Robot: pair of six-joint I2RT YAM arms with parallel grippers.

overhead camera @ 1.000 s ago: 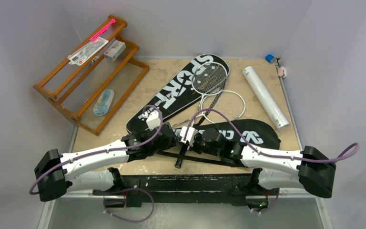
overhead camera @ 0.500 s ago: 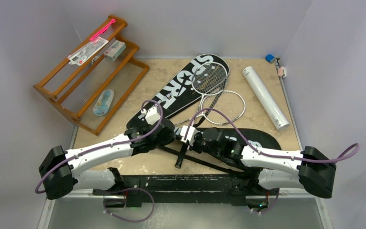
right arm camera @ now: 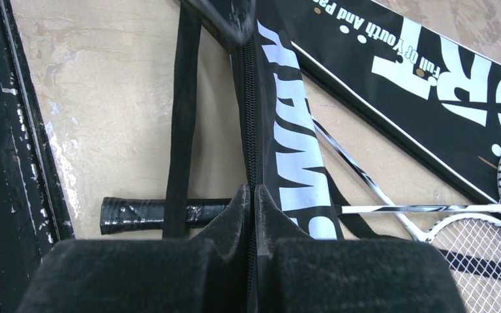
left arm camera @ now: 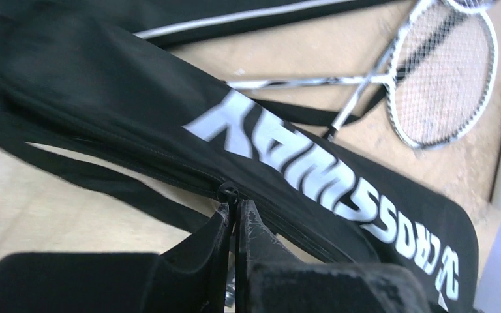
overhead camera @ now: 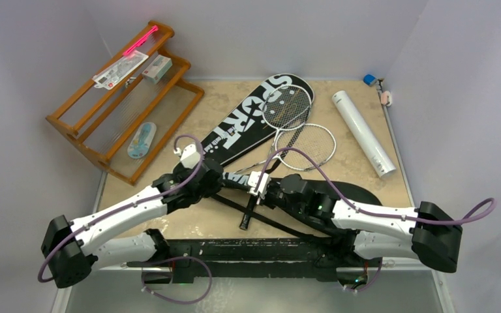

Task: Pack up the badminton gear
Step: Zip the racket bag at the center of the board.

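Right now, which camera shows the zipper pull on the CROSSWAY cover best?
Left wrist: the zipper pull sits sharp and close at the tips of the shut left gripper, on the CROSSWAY cover. Right wrist shows only the zipper track running from the right gripper. From the top camera it is too small to pick out.

left gripper (left arm camera: 236, 212): jaws now closed on zipper pull (left arm camera: 226, 195) | moved left along CROSSWAY cover (left arm camera: 339, 202)

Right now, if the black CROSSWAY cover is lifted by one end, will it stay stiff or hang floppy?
Probably floppy: the CROSSWAY cover creases and folds along its zipper. It looks like thin cloth, so likely light for its size. Its loose strap lies across a racket handle and may snag it.
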